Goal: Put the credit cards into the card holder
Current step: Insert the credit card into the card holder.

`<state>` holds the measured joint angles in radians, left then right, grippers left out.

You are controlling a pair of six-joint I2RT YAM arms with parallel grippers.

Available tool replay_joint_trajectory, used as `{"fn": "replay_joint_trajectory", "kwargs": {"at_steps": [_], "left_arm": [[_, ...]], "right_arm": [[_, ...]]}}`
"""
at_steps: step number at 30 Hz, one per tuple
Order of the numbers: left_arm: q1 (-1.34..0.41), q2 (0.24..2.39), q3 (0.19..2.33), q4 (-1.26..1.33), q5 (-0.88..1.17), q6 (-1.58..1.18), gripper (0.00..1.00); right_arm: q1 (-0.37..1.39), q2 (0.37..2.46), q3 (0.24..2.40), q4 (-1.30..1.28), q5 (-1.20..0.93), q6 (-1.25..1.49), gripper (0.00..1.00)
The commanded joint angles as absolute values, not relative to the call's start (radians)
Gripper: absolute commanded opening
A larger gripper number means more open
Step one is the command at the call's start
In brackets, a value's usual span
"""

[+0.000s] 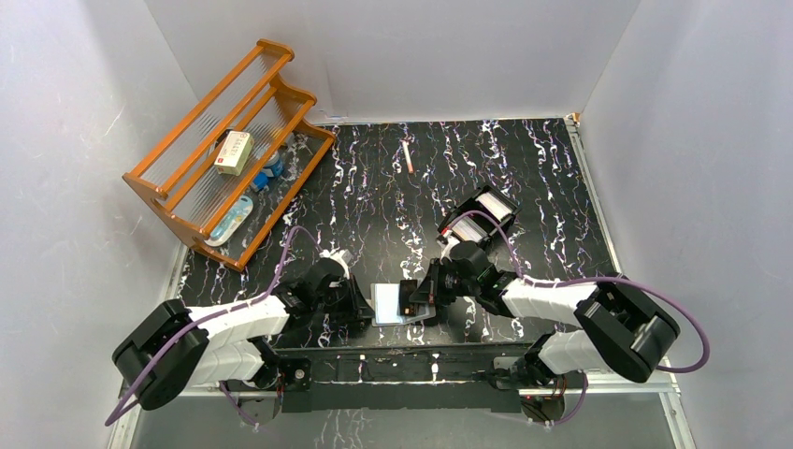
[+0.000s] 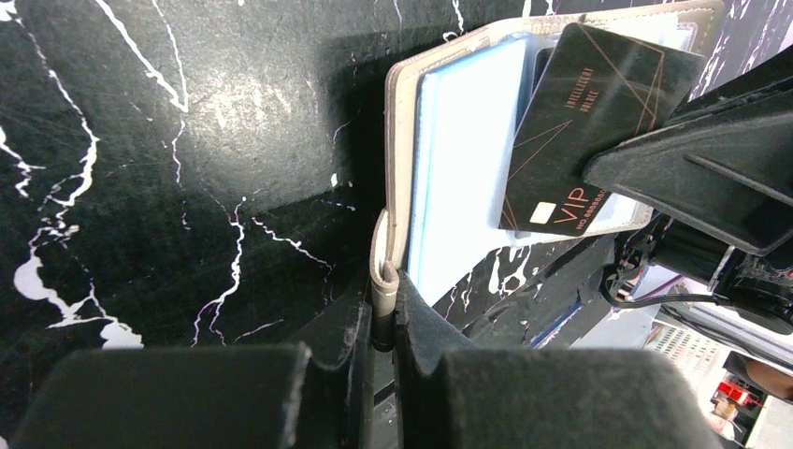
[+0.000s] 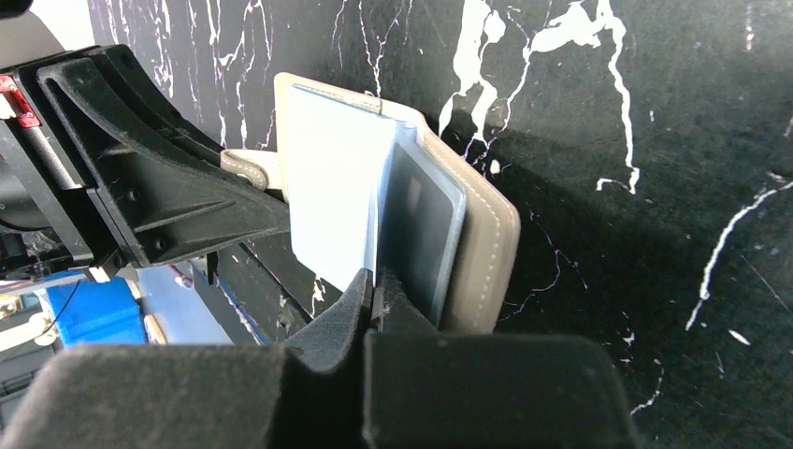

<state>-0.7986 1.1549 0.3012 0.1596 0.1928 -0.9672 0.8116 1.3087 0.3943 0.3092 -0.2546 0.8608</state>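
The card holder [image 1: 388,304] lies open near the front edge of the table, its pale-blue pockets facing up, between my two grippers. My left gripper [image 2: 385,313] is shut on the holder's grey strap tab [image 2: 382,271] at its left edge. My right gripper [image 3: 376,292] is shut on a black credit card with "VIP" print [image 2: 580,122]. The card's far end lies slanted over the holder's right-hand pockets [image 2: 458,140]. In the right wrist view the card is edge-on against the holder's clear pocket [image 3: 425,224]. More credit cards [image 1: 494,206] lie in a black tray.
The black shallow tray [image 1: 460,224] stands behind my right arm. A wooden rack [image 1: 224,150] at the back left holds a cream box [image 1: 233,152] and small items. A thin pink stick [image 1: 408,156] lies at the back middle.
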Motion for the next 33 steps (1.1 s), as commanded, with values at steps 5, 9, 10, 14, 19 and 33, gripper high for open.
{"fn": "replay_joint_trajectory", "kwargs": {"at_steps": [5, 9, 10, 14, 19, 33], "left_arm": [[-0.798, 1.188, 0.299, 0.141, 0.184, -0.941, 0.0], [-0.798, 1.19, 0.3, 0.134, 0.181, -0.939, 0.0], [-0.798, 1.189, 0.302, 0.13, 0.18, -0.938, 0.0], [-0.798, 1.189, 0.305, 0.12, 0.175, -0.938, 0.0], [-0.798, 1.197, 0.32, 0.121, 0.187, -0.941, 0.0], [-0.798, 1.208, 0.325, 0.114, 0.188, -0.939, 0.0]], "right_arm": [[0.811, 1.361, 0.382, 0.375, -0.274, 0.871, 0.0], [0.811, 1.363, 0.379, 0.377, -0.298, 0.892, 0.0], [0.811, 1.36, 0.379, 0.371, -0.301, 0.899, 0.0], [0.809, 1.354, 0.393, 0.294, -0.28, 0.902, 0.0], [0.801, 1.351, 0.41, 0.201, -0.26, 0.894, 0.0], [0.801, 1.485, 0.489, 0.156, -0.365, 0.782, 0.02]]}}
